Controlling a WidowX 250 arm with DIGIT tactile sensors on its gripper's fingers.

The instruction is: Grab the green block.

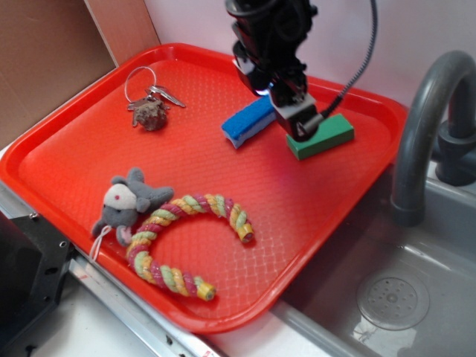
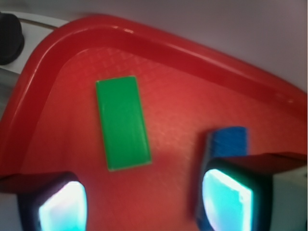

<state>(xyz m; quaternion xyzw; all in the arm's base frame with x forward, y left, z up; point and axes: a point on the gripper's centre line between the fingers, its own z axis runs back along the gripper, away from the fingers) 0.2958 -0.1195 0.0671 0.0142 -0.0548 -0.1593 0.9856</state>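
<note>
I'm above the far side of the tray point(image 1: 67, 160) now, tool point(image 2: 144, 197) spread wide, holding nothing. In the wrist view the block point(image 2: 123, 122) lies flat up at 11 o'clock from the gap, clear of both fingers point(image 2: 60, 204), its long axis nearly upright. To do this well I'd nudge forward until it sits between the pads, close across the narrow width, and stay off the sponge point(image 2: 230, 142), which sits just beside my right finger. The arm hangs steeply from 12 o'clock, wrist pitched down, tip low near the block's near end.
</note>
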